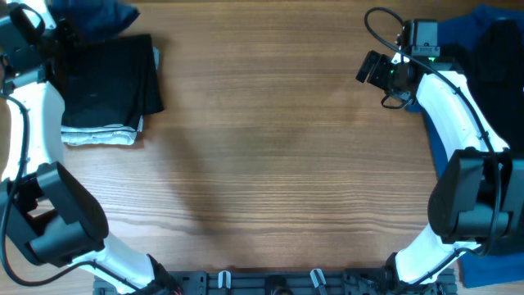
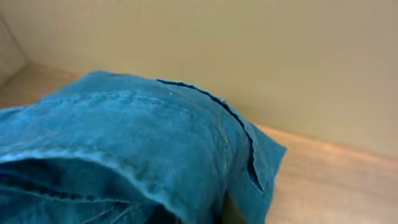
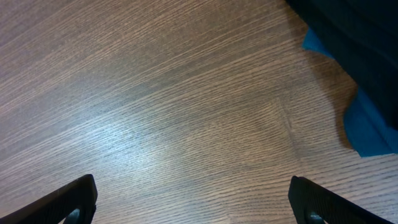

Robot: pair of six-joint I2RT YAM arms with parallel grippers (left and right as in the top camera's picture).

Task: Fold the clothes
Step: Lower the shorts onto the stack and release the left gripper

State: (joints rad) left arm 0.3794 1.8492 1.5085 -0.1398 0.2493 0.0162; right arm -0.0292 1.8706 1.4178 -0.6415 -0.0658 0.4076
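Overhead view of a wooden table (image 1: 270, 164) with a robot arm at each side; the broad middle of the tabletop is bare wood, open from the near edge to the far edge.

At the far left lies a folded stack (image 1: 82, 94); a black garment (image 1: 115, 74) sits squared on top of a pale grey-white garment (image 1: 98, 138), whose edge shows along the stack's near side and right side. Just beyond the stack, at the table's far edge, a brighter blue garment (image 1: 102, 15) is held up above the table. The left gripper (image 1: 57, 29) is at that garment. In the left wrist view the blue cloth fills most of the frame close up, showing seams and a hem edge; the tool is clenched on the cloth. A plain beige wall (image 2: 280, 50) stands behind the cloth.

The right gripper (image 3: 196, 202) is held over bare wood towards the far right, released; its two dark fingertips (image 3: 71, 199) sit wide apart at the bottom corners of the right wrist view, with only wood between them. To its right a loose pile of clothes (image 1: 495, 49), black over blue, covers the far right corner; the pile's ragged edge shows at the upper right of the wrist view, apart from the fingertips. More blue cloth (image 1: 491, 269) shows at the near right corner, beside the arm's base.
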